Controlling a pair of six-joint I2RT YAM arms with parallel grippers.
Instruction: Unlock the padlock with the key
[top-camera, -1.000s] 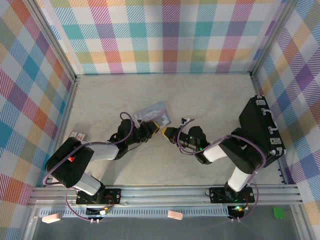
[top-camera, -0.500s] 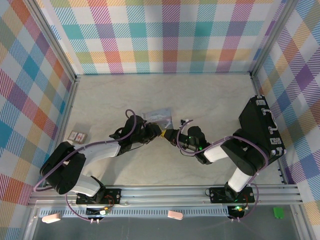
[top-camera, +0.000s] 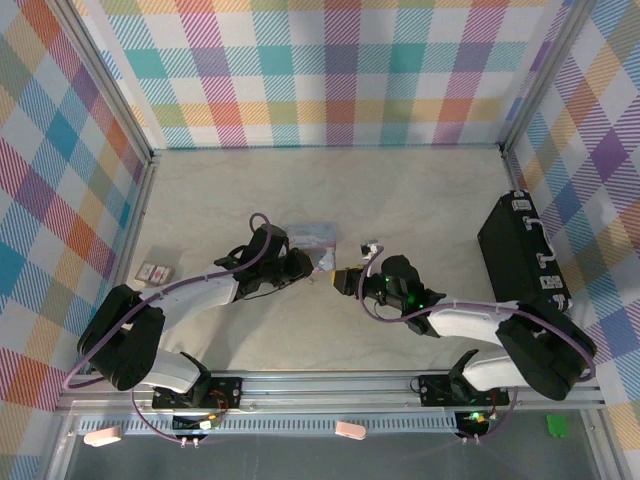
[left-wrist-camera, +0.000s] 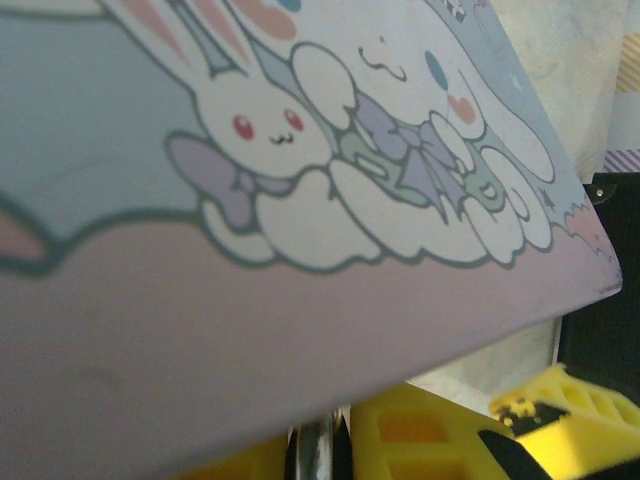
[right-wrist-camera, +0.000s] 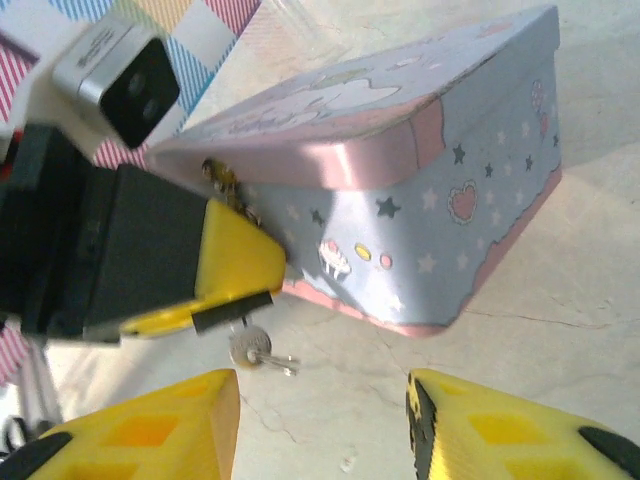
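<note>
The left gripper (right-wrist-camera: 238, 300) is clenched on a thin silvery piece (left-wrist-camera: 316, 452) at the cartoon tin (right-wrist-camera: 430, 200) front, likely for bracing. The right gripper (right-wrist-camera: 320, 392) is held open toward the key (right-wrist-camera: 255, 350), apparently for pickup.

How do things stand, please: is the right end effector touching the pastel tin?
Apart. In the right wrist view, the right end effector is open, its yellow fingers short of the tin, with bare table showing between them.

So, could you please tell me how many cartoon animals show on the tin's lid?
2: a white rabbit centre-left and a white puppy to its right. The lid runs off-frame, so more may be hidden.
</note>
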